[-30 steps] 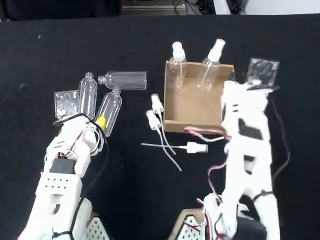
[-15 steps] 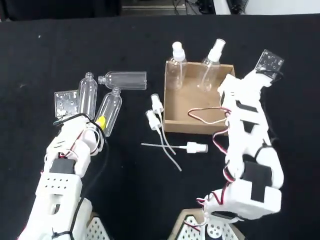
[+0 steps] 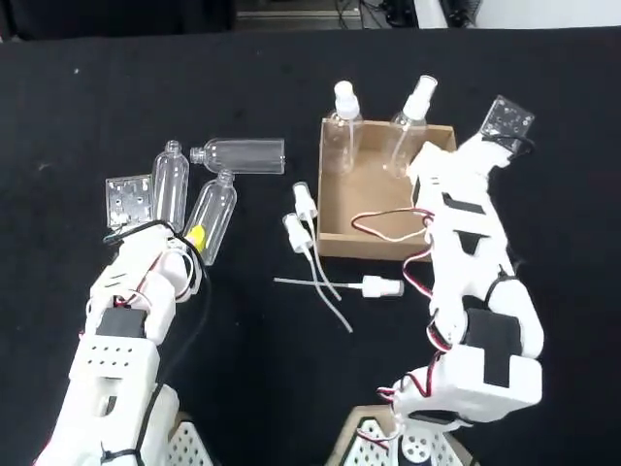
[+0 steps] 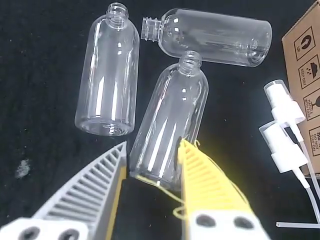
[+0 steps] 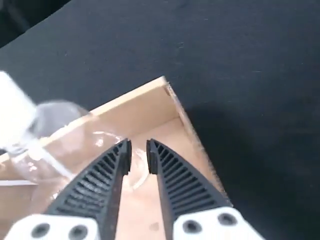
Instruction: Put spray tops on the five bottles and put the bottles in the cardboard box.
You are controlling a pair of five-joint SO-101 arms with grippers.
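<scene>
Three clear bottles without tops lie left of the cardboard box [image 3: 375, 250]: one [image 3: 170, 183], one [image 3: 243, 154] and the middle bottle [image 3: 213, 212] [image 4: 170, 120]. My left gripper [image 4: 152, 155] [image 3: 194, 238] is open, with its grey and yellow fingers on either side of the middle bottle's base. Three spray tops [image 3: 304, 202] [image 3: 296, 233] [image 3: 380, 286] lie loose by the box. Two topped bottles [image 3: 343, 131] [image 3: 408, 126] lean at the box's far wall. My right gripper [image 5: 138, 148] [image 3: 425, 163] hovers over the box's far right corner [image 5: 167, 87], its black fingers a narrow gap apart and holding nothing.
A small silvery plate [image 3: 128, 202] on the left arm's wrist is its camera board. The spray tops' thin tubes [image 3: 330, 296] trail toward the front. The right arm's red and white cables [image 3: 388, 218] hang over the box floor.
The right arm has swung its wrist left, from beside the box's right wall to over its far right corner. The left arm and the bottles have not moved.
</scene>
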